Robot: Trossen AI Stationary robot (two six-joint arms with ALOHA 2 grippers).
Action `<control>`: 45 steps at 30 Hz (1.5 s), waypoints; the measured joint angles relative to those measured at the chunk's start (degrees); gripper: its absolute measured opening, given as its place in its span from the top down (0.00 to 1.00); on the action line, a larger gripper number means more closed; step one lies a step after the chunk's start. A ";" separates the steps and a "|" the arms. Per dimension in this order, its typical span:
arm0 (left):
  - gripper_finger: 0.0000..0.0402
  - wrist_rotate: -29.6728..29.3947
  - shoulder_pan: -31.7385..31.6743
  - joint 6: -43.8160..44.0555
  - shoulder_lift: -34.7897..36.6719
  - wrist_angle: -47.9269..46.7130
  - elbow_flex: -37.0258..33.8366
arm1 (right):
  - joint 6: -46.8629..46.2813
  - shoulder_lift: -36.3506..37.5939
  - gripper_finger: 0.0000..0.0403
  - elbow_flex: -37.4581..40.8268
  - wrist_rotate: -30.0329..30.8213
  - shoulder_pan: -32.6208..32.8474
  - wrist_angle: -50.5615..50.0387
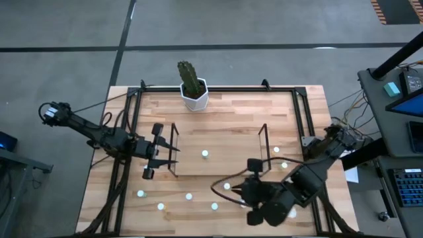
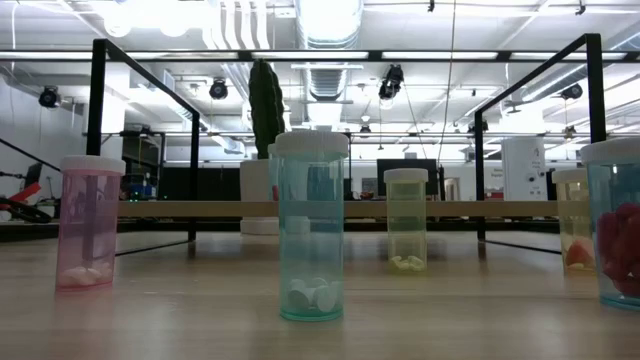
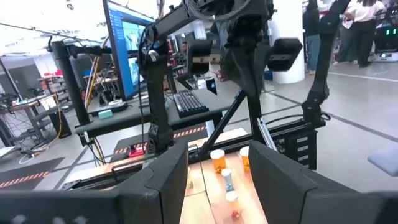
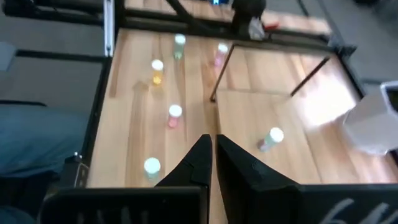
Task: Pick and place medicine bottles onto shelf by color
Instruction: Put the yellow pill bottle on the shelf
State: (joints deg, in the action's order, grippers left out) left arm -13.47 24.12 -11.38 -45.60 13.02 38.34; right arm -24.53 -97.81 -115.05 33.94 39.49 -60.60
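Medicine bottles stand scattered on the bench (image 1: 225, 119), most in a loose row near its front edge; white caps mark them at the front left (image 1: 141, 194), further along (image 1: 189, 196) and toward the front centre (image 1: 214, 207); one bottle (image 1: 205, 154) stands alone on the shelf (image 1: 218, 158), on its light wood base between the two upright wire ends; two more (image 1: 276, 151) stand just beyond the shelf's right end. Seen level from the bench top, a pink bottle (image 2: 90, 222), a teal bottle (image 2: 311, 226) and a yellow-green bottle (image 2: 406, 220) stand upright and apart, each with tablets at the bottom. Left gripper (image 1: 153, 151) sits at the shelf's left end, jaws spread and holding nothing; right gripper (image 1: 255, 165) sits over the shelf's front right corner, jaws pressed together, nothing between them. A cactus in a white hexagonal pot (image 1: 194, 92) stands at the middle of the bench's back edge, well apart from the shelf.
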 joint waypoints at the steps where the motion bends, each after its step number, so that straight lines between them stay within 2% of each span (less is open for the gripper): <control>1: 0.62 0.00 0.00 0.01 0.61 0.01 -0.37 | -0.80 -0.69 0.95 -1.03 -1.16 -0.67 -0.96; 5: 0.62 0.00 0.00 0.46 3.36 -0.11 -1.59 | -2.54 -2.97 0.86 -3.26 -5.92 -3.09 -2.39; 14: 0.62 0.00 0.04 0.55 6.56 -1.52 -2.26 | -2.56 -7.70 0.56 -5.32 -6.53 -6.42 -8.48; 19: 0.62 0.00 0.02 0.31 6.60 -1.81 -2.26 | -2.51 -11.45 0.46 -5.11 -9.60 -8.82 -10.20; 25: 0.62 -0.01 0.02 -1.20 7.65 -2.06 -2.24 | -1.81 -16.21 0.40 -5.11 -17.25 -11.57 -12.02; 34: 0.62 -0.02 0.02 -1.14 8.92 -3.21 -2.24 | 1.48 -20.49 0.37 -3.69 -22.21 -12.38 -13.70; 45: 0.62 0.00 0.02 -1.09 8.96 -3.32 -2.24 | 2.07 -16.84 0.39 10.73 -22.48 -12.44 -0.67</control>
State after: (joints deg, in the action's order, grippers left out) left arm -13.48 24.14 -12.47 -36.65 9.70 36.10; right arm -22.46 -114.65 -104.32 11.47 27.05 -61.27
